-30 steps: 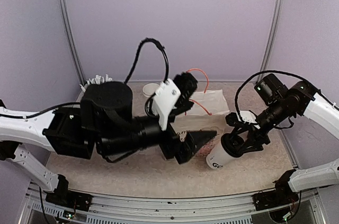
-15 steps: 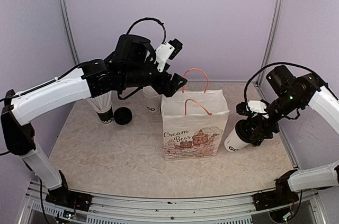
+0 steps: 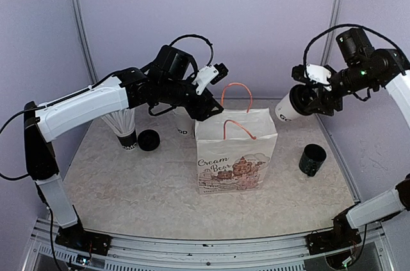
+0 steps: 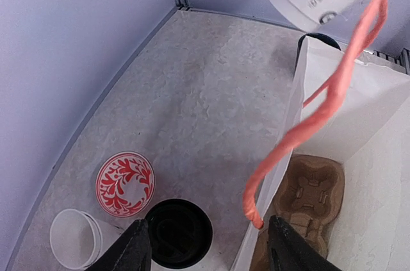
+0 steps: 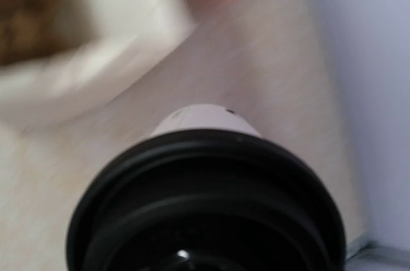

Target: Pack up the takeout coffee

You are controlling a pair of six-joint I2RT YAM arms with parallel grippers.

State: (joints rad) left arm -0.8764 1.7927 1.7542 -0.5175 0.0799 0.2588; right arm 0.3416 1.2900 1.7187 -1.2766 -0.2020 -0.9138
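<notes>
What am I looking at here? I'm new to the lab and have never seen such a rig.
A left arm and a right arm are bolted at the near edge of a table, each ending in two-finger jaws. The wide picture comes from a fixed camera above and behind them. The other two come from cameras on the wrists. On the table stand a paper bag, a black pot, a cup of straws and a white cup behind the bag. The left wrist view looks into the bag, where a cardboard cup carrier lies. The left jaws stand open, the bag's rim between them. The right jaws are shut on a lidded cup, held tilted in the air right of the bag. Its black lid fills the blurred right wrist view.
</notes>
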